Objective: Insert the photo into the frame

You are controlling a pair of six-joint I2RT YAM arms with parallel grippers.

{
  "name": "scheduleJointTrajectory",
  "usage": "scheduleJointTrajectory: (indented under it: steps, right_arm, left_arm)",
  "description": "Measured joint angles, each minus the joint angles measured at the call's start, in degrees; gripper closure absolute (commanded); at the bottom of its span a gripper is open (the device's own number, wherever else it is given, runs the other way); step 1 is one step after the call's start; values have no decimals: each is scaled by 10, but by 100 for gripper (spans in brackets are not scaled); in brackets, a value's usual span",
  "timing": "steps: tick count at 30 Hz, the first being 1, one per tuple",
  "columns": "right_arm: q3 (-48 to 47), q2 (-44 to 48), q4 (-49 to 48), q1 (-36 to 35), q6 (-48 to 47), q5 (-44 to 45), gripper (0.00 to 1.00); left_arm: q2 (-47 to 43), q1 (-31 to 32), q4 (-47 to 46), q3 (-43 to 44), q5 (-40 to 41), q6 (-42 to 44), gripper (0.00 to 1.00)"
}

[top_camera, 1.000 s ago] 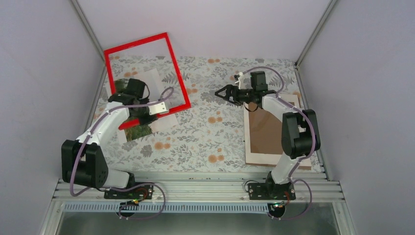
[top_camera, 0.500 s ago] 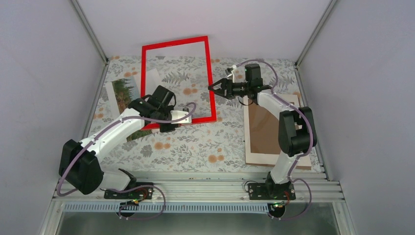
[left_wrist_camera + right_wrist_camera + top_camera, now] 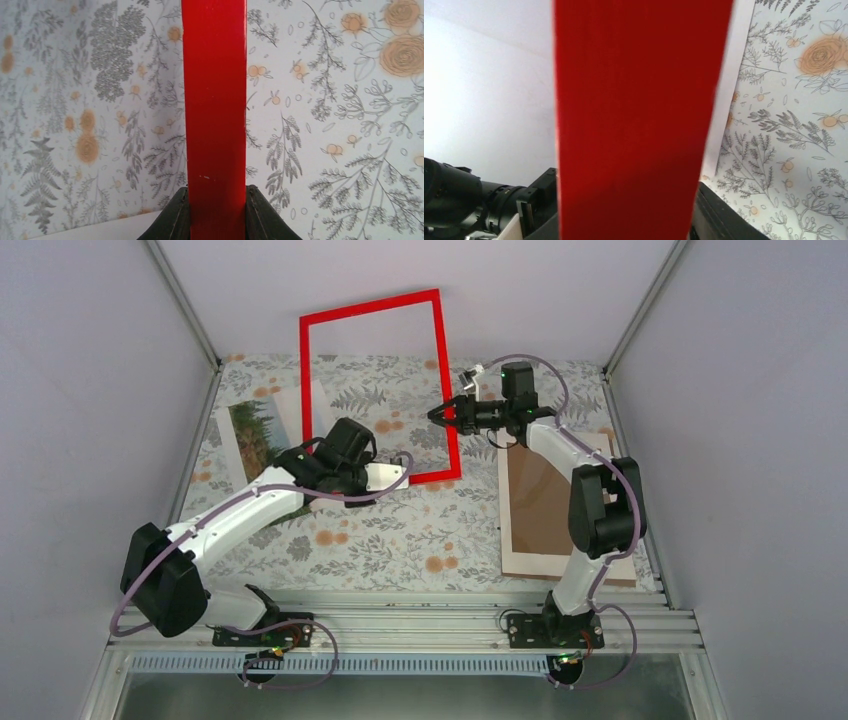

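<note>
The frame [image 3: 370, 306] has swung from the left side to hang tilted above mid-table, off the photo [image 3: 252, 435], which now lies bare and flat on the table [image 3: 400, 535] at far left. The left hand [image 3: 216, 212] pinches the frame's bottom bar, and the right hand [image 3: 446, 413], spread and apart a moment ago, is now closing around its right bar. With the left hand gripping and the right still closing, the frame looks ready to be turned or laid down for loading. Count: one frame, one photo, one brown board [image 3: 545, 510] at right, two hands.
</note>
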State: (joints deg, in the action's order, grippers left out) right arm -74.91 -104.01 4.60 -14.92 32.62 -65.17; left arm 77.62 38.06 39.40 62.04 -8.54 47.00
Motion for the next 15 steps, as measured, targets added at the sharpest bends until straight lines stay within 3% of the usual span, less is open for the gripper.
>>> scheduleJointTrajectory:
  steps: [4,6,7,8,12,13,15]
  right_arm:
    - [-19,0,18,3,-11,-8,86]
    - [-35,0,42,5,-6,-12,92]
    - [-43,1,49,7,-7,-12,96]
    - [-50,3,59,8,-10,-9,96]
    - [-76,19,99,16,-53,28,97]
    - [-87,23,114,20,-66,51,97]
    - [-109,28,141,29,-94,92,97]
  left_arm:
    - [0,10,-23,-2,23,-12,97]
    - [0,16,-39,-8,36,-14,88]
    - [0,17,-47,-10,44,-14,80]
    - [0,19,-54,-10,45,-14,66]
    - [-5,20,-84,-9,61,-15,30]
    - [-9,19,-88,-7,65,-16,17]
    - [-19,17,-93,3,71,-24,3]
